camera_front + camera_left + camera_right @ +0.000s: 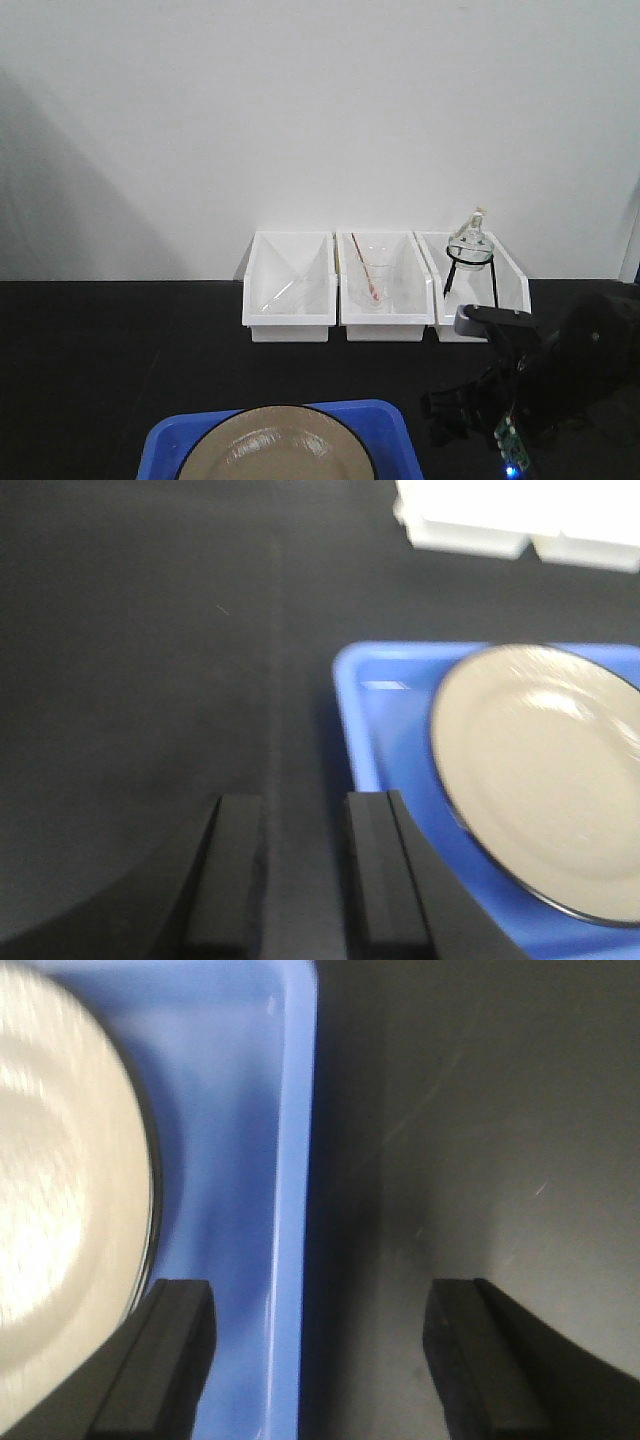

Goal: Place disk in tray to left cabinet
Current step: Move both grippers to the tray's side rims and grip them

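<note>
The tan disk (275, 452) with its thin black rim lies in the blue tray (388, 414) at the table's front edge. In the left wrist view the disk (545, 770) fills most of the tray (385, 730). My left gripper (303, 805) is open and empty, well above the black table just left of the tray's left rim. In the right wrist view my right gripper (320, 1295) is open wide and is just right of the tray's right rim (295, 1160), both fingers over the table. The right gripper (450, 410) shows beside the tray. The left cabinet is out of view.
Three white storage bins (290, 290) stand in a row at the back against the wall. The middle one holds glassware with a red-tipped rod (372, 275); the right one holds a glass flask on a black stand (470, 245). The table top (120, 360) is black.
</note>
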Available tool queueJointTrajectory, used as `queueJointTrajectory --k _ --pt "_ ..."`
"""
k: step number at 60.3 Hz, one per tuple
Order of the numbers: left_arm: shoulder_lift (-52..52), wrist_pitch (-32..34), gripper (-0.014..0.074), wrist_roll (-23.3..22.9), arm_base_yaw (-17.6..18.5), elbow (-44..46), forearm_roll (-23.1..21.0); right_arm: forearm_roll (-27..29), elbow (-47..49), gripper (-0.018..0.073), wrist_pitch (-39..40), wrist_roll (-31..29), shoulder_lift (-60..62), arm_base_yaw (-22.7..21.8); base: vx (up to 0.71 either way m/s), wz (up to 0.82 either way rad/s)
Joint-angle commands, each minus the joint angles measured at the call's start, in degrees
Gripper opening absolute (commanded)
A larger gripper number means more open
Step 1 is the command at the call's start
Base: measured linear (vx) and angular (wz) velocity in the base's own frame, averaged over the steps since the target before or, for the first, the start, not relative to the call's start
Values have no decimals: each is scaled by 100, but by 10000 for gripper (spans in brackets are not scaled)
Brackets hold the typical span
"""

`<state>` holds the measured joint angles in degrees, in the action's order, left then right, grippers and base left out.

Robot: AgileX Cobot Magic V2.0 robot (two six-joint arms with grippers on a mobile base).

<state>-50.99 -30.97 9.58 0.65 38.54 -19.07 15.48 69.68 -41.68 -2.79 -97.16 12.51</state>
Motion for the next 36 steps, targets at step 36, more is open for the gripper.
queueJointTrajectory --k 36 --pt "-3593 905 340 1518 740 1505 -2168 274 289 495 156 -420 -491 -53 0 0"
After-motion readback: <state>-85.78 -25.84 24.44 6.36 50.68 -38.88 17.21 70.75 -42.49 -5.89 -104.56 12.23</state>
